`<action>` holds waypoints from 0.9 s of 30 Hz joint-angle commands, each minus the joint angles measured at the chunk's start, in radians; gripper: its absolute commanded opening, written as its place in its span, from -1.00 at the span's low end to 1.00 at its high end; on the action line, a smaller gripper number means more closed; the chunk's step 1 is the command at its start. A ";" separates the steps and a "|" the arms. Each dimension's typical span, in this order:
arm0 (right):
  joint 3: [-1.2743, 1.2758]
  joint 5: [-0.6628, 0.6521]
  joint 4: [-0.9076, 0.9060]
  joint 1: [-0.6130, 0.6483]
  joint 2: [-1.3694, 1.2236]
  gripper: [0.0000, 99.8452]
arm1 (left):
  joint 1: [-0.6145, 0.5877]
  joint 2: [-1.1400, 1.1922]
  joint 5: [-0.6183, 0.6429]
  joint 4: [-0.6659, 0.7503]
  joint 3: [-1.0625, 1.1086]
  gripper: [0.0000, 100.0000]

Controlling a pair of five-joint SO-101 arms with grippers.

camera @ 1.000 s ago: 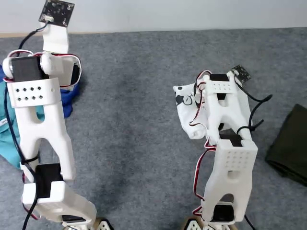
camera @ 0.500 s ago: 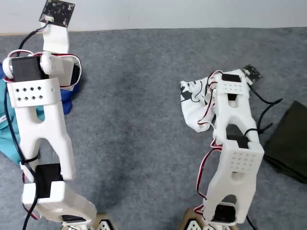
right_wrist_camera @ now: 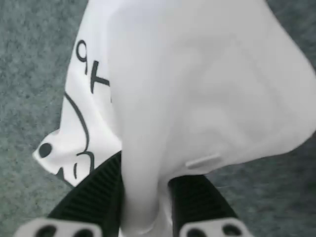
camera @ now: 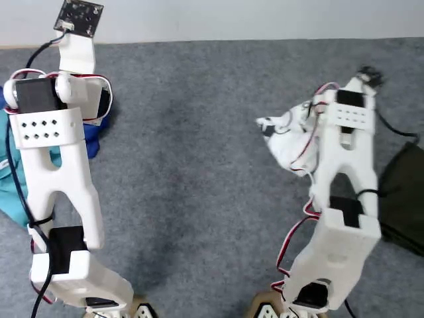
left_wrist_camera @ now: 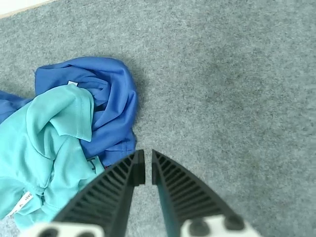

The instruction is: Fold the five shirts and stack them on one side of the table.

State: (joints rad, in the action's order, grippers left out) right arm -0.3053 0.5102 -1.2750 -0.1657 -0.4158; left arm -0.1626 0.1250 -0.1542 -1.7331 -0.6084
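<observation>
The right hand [right_wrist_camera: 143, 173] is clenching the white shirt [right_wrist_camera: 197, 89], which is hanging bunched from it over the grey surface [camera: 192, 165], just beside the dark shirt [camera: 404, 199]. The left hand [left_wrist_camera: 147, 168] is hovering pinched shut on nothing, well apart from the dark shirt. Because the grip is taking a wad rather than an edge, the white shirt is probably risking landing crumpled, or draping onto the dark shirt and disturbing it.

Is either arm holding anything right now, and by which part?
The right gripper is shut on the white shirt, pinching a bunched fold of cloth. The left gripper, shut, holds nothing.
</observation>
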 commanded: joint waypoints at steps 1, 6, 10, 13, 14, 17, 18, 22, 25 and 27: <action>-0.029 -0.169 -0.056 -0.065 0.114 -0.98 | -0.002 -0.049 -0.005 -0.023 -0.008 -0.92; -0.029 -0.494 -0.156 -0.170 0.127 -0.98 | 0.003 -0.049 -0.005 -0.023 -0.005 -0.92; -0.031 -0.689 -0.223 -0.262 0.128 -0.98 | 0.003 -0.049 -0.003 -0.023 -0.004 -0.92; -0.031 -0.833 -0.266 -0.334 0.128 -0.98 | 0.003 -0.049 -0.003 -0.023 -0.004 -0.92; -0.035 -0.872 -0.272 -0.358 0.131 -0.98 | 0.003 -0.049 -0.003 -0.023 -0.004 -0.92; -0.074 -0.945 -0.280 -0.424 0.147 -0.98 | 0.003 -0.049 -0.003 -0.023 -0.002 -0.92; -0.094 -0.961 -0.280 -0.440 0.150 -0.98 | 0.003 -0.049 -0.003 -0.023 -0.002 -0.92; -0.172 -1.008 -0.280 -0.478 0.153 -0.98 | 0.003 -0.049 -0.003 -0.023 -0.002 -0.92; -0.201 -1.030 -0.280 -0.493 0.153 -0.98 | 0.003 -0.049 -0.003 -0.023 -0.002 -0.92; -0.212 -1.045 -0.280 -0.510 0.153 -0.98 | 0.003 -0.049 -0.003 -0.023 -0.002 -0.92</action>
State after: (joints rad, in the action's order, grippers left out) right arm -0.4480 -0.5071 -1.5497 -0.6475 -0.3406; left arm -0.1626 0.1250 -0.1542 -1.7331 -0.6084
